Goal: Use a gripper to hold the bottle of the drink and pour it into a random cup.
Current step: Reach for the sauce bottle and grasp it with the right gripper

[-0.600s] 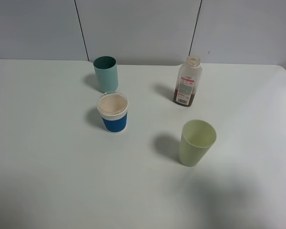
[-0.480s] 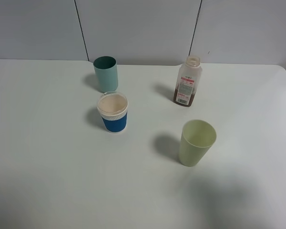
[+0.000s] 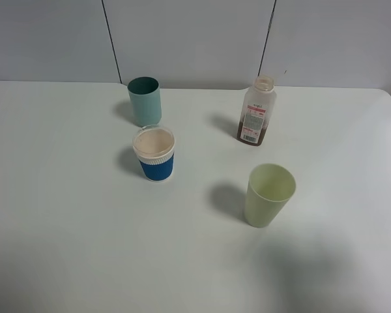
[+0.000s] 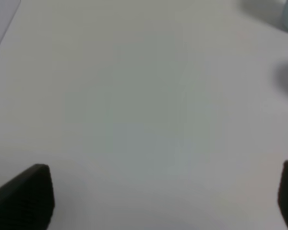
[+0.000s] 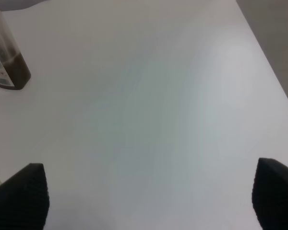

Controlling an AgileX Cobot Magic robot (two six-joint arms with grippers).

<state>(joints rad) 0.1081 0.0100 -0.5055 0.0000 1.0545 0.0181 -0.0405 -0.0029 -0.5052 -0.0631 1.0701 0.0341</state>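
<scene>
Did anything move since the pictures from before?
No, nothing visibly changed. The bottle, the blue-sleeved cup, the teal cup and the pale green cup all stand upright in the same spots as before, and nothing was picked up or let go.

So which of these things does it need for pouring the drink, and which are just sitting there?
For the job:
- bottle
- brown drink in its bottom
- blue-sleeved cup
- right tool, open, holding nothing

Just lying about:
- teal cup
- yellow-green cup
</scene>
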